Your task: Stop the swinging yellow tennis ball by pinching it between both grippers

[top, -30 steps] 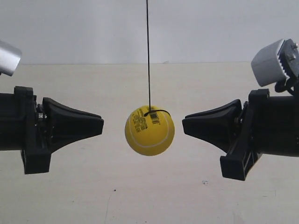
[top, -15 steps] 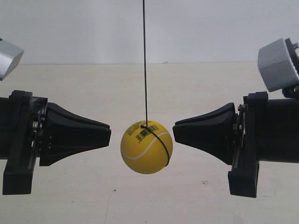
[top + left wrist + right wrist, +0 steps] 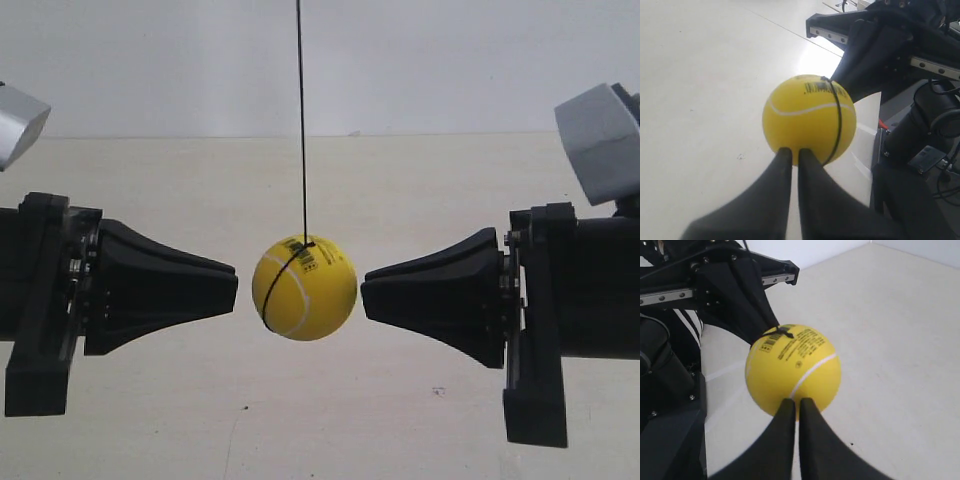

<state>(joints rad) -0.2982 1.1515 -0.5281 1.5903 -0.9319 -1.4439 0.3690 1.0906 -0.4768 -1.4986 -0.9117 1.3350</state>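
Observation:
The yellow tennis ball (image 3: 305,287) hangs on a thin dark string (image 3: 301,120) between two black wedge grippers. The tip of the arm at the exterior view's left (image 3: 232,280) stands a small gap from the ball. The tip of the arm at the exterior view's right (image 3: 366,283) is at the ball's edge, touching or nearly so. In the left wrist view my left gripper (image 3: 795,152) is shut, its tip just short of the ball (image 3: 809,120). My right gripper (image 3: 796,402) is shut too, pointing at the ball (image 3: 793,367) by its white seam.
A pale tabletop (image 3: 320,420) lies below, with a white wall (image 3: 450,60) behind. Grey camera housings (image 3: 598,142) sit atop each arm. In each wrist view the opposite arm's black body (image 3: 890,45) fills the space beyond the ball.
The ball swung slightly toward the exterior view's left and turned on its string. Both gripper tips closed in on it, the one at the view's right most recently.

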